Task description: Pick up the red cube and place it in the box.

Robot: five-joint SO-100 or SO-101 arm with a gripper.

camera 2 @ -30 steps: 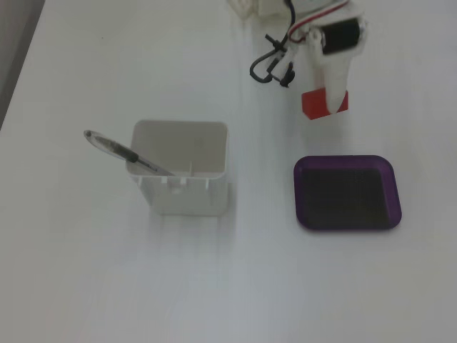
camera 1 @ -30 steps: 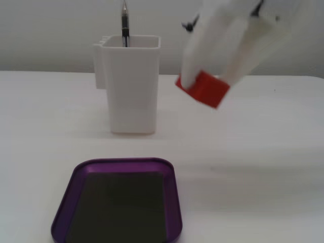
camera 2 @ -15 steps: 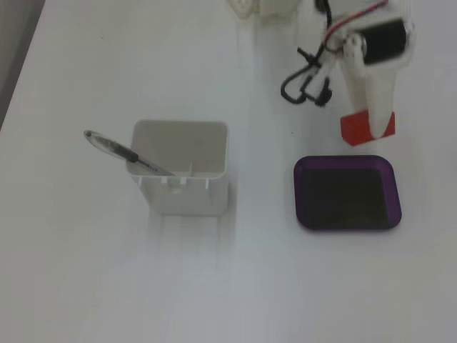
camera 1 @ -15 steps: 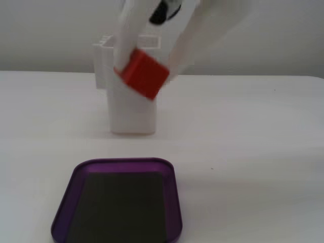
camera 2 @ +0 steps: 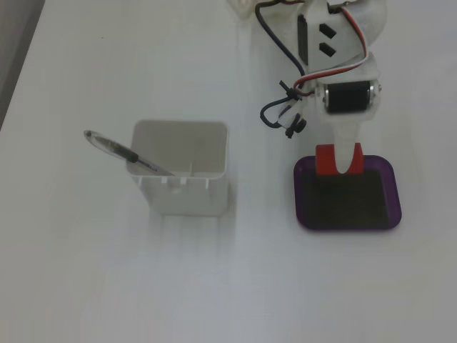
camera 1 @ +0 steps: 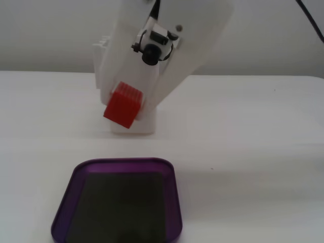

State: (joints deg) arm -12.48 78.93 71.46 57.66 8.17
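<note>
Your gripper (camera 1: 132, 109) pinches the one red cube (camera 1: 123, 105) between its white fingers (camera 2: 350, 153), holding it in the air left of centre in a fixed view, above the far rim of the single purple box (camera 1: 65, 200). One white container (camera 2: 184, 175) holds one pen (camera 2: 121, 151). No writing is readable.

One low close front view, one overhead, sharing the purple tray (camera 1: 63, 202)
</note>
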